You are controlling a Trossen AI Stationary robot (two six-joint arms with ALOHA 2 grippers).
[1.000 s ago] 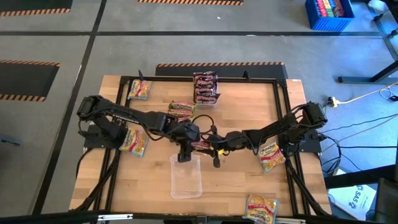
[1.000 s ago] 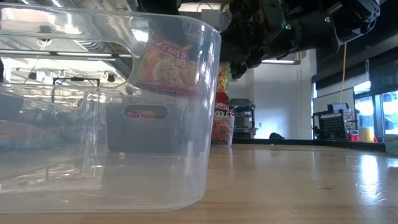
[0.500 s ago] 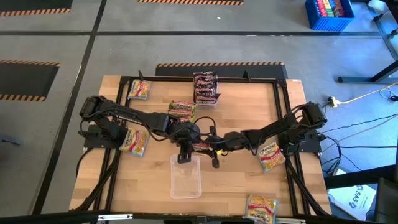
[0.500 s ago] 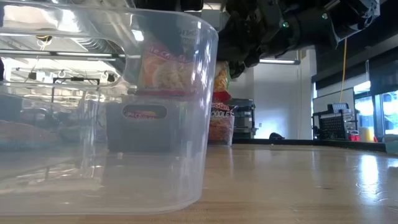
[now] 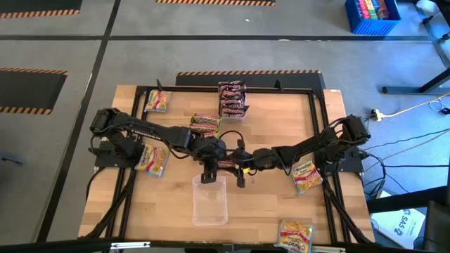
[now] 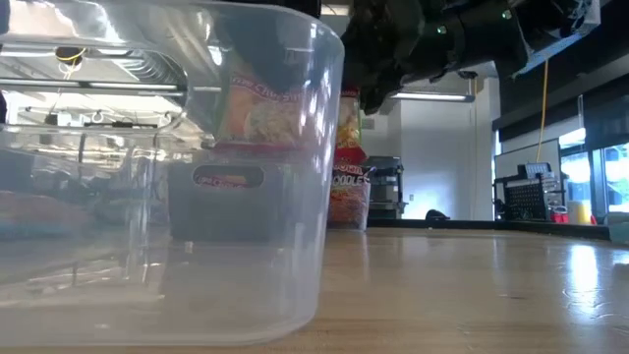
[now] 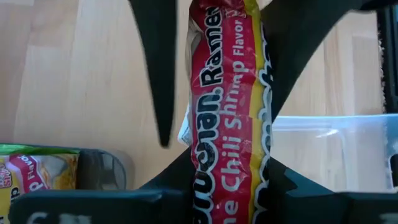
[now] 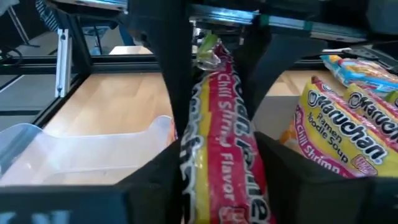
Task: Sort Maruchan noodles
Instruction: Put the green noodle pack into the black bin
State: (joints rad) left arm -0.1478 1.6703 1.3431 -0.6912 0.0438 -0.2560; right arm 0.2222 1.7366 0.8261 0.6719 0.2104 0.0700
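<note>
Your left hand (image 5: 209, 171) and right hand (image 5: 241, 173) are both on a chili shrimp packet (image 7: 227, 106) over the clear tray's (image 5: 211, 207) 12 o'clock rim; the left has closed and the right is opening, so release comes next.

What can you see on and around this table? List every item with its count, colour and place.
held packet: one, red and yellow, above the tray's far end
dark stack: count unclear, brown-red, far middle of the table
mixed pile: count unclear, dark and green, behind the grippers
corner packet: one, green-orange, far left
yellow-pink packets: three, left, right, near right edge
clear tray: one, transparent, near centre
table: one, light wood
blue crate: one, on the floor, far right
left gripper: dark, at the held packet
right gripper: dark, opening around the held packet
</note>
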